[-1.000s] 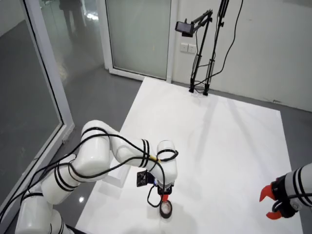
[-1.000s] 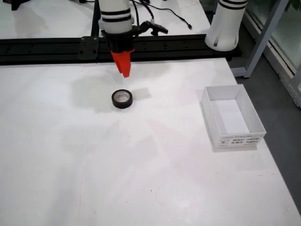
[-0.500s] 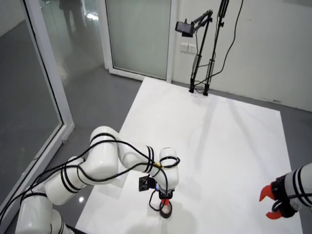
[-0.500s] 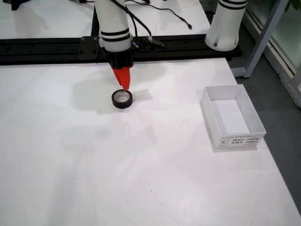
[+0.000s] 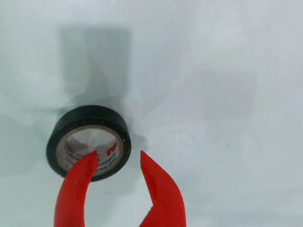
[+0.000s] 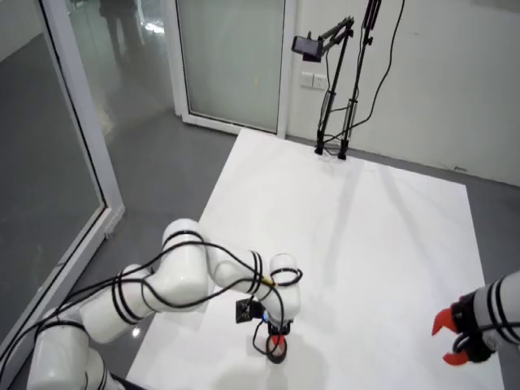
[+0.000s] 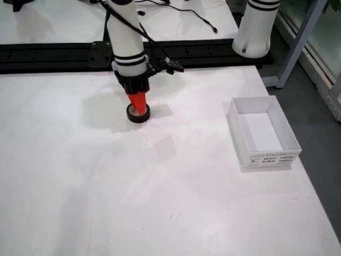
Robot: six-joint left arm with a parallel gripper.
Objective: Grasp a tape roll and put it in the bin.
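Note:
A black tape roll (image 5: 89, 141) lies flat on the white table; it also shows as the tape roll (image 7: 138, 113) and the tape roll (image 6: 277, 348). My gripper (image 5: 118, 159) is open, its red fingers (image 5: 75, 187) straddling the roll's near wall: one tip is over the core hole, the other outside the rim. From the table view the gripper (image 7: 139, 108) points down onto the roll. The white bin (image 7: 262, 132) stands empty well to the right of the roll in that view.
A black rail (image 7: 53, 53) runs along the table's far edge, with my own white arm base (image 7: 257, 26) on it. Another arm's red gripper (image 6: 452, 335) hangs still at the right. A camera stand (image 6: 333, 81) is at the far table end.
My gripper has come down from above and behind the roll until its fingertips reach the roll. The tape roll and bin have not moved.

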